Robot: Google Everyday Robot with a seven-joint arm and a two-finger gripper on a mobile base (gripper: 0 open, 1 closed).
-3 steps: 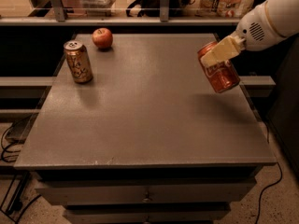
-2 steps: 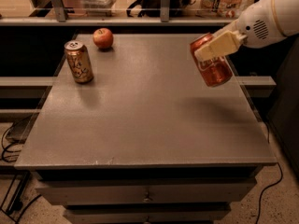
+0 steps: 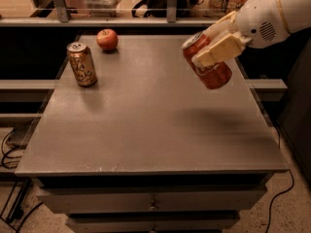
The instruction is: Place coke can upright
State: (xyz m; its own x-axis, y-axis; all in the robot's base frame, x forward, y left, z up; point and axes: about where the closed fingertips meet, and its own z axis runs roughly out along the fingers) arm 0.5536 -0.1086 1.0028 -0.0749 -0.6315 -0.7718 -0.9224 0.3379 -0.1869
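Observation:
The coke can (image 3: pixel 212 69) is red with white script and a silver top. It hangs tilted in the air above the right part of the grey table (image 3: pixel 150 125), its top pointing up and to the left. My gripper (image 3: pixel 214 50) comes in from the upper right on a white arm and is shut on the can, with one cream finger (image 3: pixel 222 48) lying across its side. The can's shadow falls on the table below it.
A gold-brown can (image 3: pixel 81 63) stands upright at the table's far left. A red apple (image 3: pixel 107 39) sits behind it near the far edge. A shelf rail runs behind the table. Drawers sit under the front edge.
The gripper has carried the coke can to the left and a little up, over the table. The gold-brown can and the apple have not moved.

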